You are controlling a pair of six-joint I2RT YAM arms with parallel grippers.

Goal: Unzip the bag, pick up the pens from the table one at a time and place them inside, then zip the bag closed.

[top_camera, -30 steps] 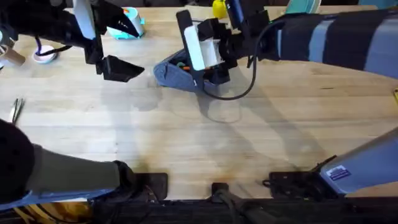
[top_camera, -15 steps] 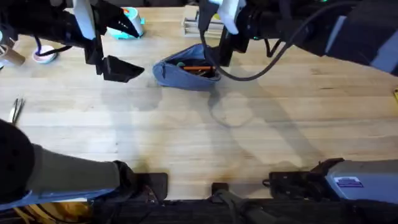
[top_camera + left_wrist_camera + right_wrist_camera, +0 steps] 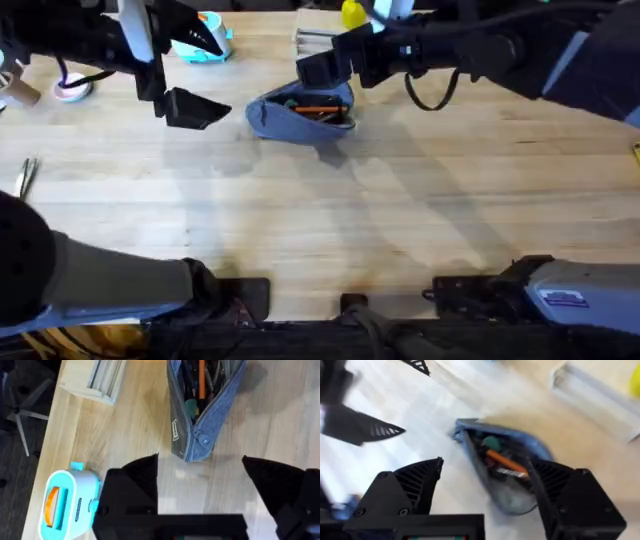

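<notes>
Several pens lie inside the bag [image 3: 300, 115], which sits open in the upper centre of the overhead frame on the table [image 3: 320, 220]; the orange pen [image 3: 318, 108] and the teal-tipped pen [image 3: 191, 407] are visible through the gap. I judge that only zipping remains. The right gripper [image 3: 318, 70], spread wide, hovers high above the bag. The left gripper [image 3: 185, 108], also wide and empty, waits to its left. One gripper should hold the bag's end while the other pulls the small zipper pull [image 3: 204, 440] straight.

The bag [image 3: 300, 115] is grey-blue, the pens [image 3: 318, 109] inside it are orange and dark with a teal tip, the table [image 3: 320, 220] is light wood with lines, and both grippers have black fingers [image 3: 135, 477].
</notes>
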